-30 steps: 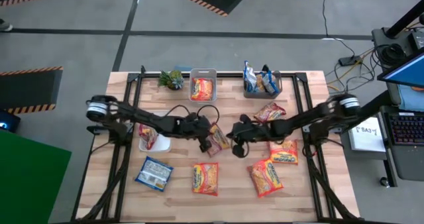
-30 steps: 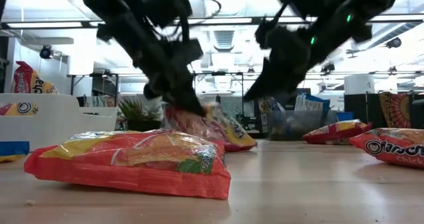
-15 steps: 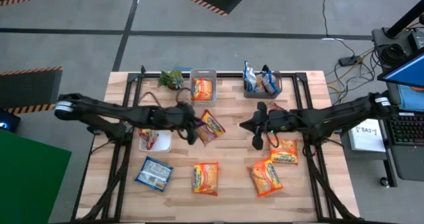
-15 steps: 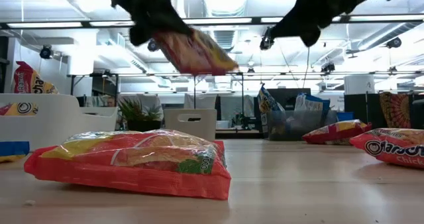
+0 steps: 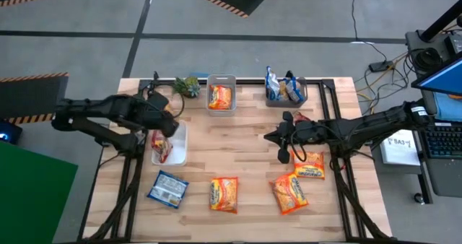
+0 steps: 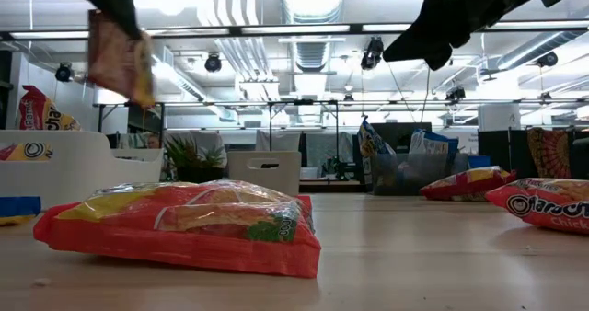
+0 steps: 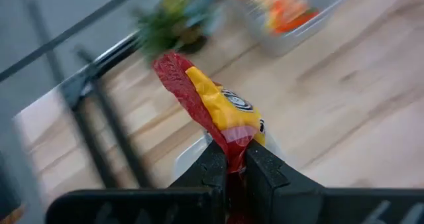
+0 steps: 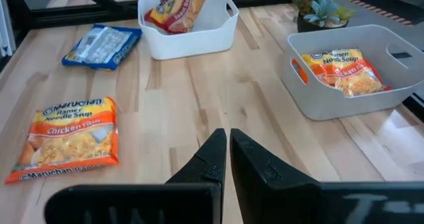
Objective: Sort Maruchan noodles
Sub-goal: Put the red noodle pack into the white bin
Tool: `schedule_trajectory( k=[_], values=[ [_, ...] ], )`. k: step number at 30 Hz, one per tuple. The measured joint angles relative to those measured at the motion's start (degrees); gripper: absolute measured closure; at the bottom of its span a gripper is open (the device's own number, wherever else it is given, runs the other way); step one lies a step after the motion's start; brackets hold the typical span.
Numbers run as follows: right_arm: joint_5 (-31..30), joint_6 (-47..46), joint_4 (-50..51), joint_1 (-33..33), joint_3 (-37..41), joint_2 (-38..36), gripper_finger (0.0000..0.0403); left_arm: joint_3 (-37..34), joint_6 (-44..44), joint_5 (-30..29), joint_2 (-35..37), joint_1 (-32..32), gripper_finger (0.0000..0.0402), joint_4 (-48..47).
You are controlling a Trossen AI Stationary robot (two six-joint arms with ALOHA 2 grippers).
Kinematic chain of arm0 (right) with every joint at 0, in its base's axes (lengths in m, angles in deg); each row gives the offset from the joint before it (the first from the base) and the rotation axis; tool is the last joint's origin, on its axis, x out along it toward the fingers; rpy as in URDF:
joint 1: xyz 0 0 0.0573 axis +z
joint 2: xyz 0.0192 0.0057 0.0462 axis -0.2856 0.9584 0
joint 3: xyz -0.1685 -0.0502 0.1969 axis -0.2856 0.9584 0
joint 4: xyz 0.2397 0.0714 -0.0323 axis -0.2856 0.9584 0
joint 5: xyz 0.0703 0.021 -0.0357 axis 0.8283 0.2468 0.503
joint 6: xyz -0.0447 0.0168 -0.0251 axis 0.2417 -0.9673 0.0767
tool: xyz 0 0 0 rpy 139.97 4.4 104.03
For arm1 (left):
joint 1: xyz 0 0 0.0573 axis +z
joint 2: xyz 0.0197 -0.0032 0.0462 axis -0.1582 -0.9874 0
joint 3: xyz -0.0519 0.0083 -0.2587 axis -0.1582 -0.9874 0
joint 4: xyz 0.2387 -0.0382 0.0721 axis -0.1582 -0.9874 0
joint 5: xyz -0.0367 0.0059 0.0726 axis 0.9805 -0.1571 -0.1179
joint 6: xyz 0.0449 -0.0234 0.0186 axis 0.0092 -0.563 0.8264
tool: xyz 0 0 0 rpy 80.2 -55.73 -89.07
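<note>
My left gripper (image 5: 166, 128) hangs above the white bin (image 5: 181, 138) near the table's left edge, shut on a red-and-yellow noodle packet (image 7: 211, 105) that shows high above the table in the low view (image 6: 120, 58). My right gripper (image 8: 228, 143) hovers shut and holding nothing above the table right of centre (image 5: 283, 154). Loose packets lie flat on the wood: a blue one (image 5: 167, 188), orange ones (image 5: 224, 194) (image 5: 290, 192) (image 5: 310, 166), and a red one (image 5: 300, 118) partly under the right arm. My left gripper pinches the red-and-yellow packet between its two fingers (image 7: 213, 168) at one end (image 7: 229, 143). The packet is lifted clear of the table and of the bin, and in the low view it hangs below the gripper.
A grey bin (image 5: 221, 107) at the far edge holds an orange packet (image 5: 220, 96). A second bin (image 5: 304, 92) to its right holds blue packets (image 5: 276, 87). A small green plant (image 5: 187, 86) stands left of the grey bin. Bare wood lies between the two arms.
My left gripper has lifted the red-and-yellow packet off the table's middle and carried it up and toward the left edge, over the white bin. My right gripper has risen and drawn back toward the right edge, then stayed still.
</note>
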Motion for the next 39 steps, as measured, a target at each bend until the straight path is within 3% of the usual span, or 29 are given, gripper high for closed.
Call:
schedule_trajectory(
  k=[5,10,19,26,35,39],
  values=[
    [0.0,0.3,-0.1,0.0,0.0,0.2,0.039,-3.9,-0.3,4.3,-1.6,0.0,0.0395,3.6],
    [0.0,-0.2,0.0,0.0,0.0,0.2,0.039,-11.9,-5.4,4.6,-5.3,0.0,0.0392,3.4],
    [0.0,-0.2,0.1,0.0,0.0,0.2,0.039,-19.7,-8.3,9.0,-16.2,0.0,0.0375,7.0],
    [0.0,-0.9,0.3,0.0,0.0,0.2,0.039,-19.1,-6.2,9.5,-23.2,0.0,0.0349,6.9],
    [0.1,-5.9,0.4,0.3,0.7,0.2,0.039,-15.9,-1.5,10.1,-22.8,0.0,0.0258,6.1],
    [0.7,-10.6,0.4,1.9,2.1,0.2,0.039,-11.5,2.2,4.9,-22.2,-0.3,0.0228,6.7]
  ],
)
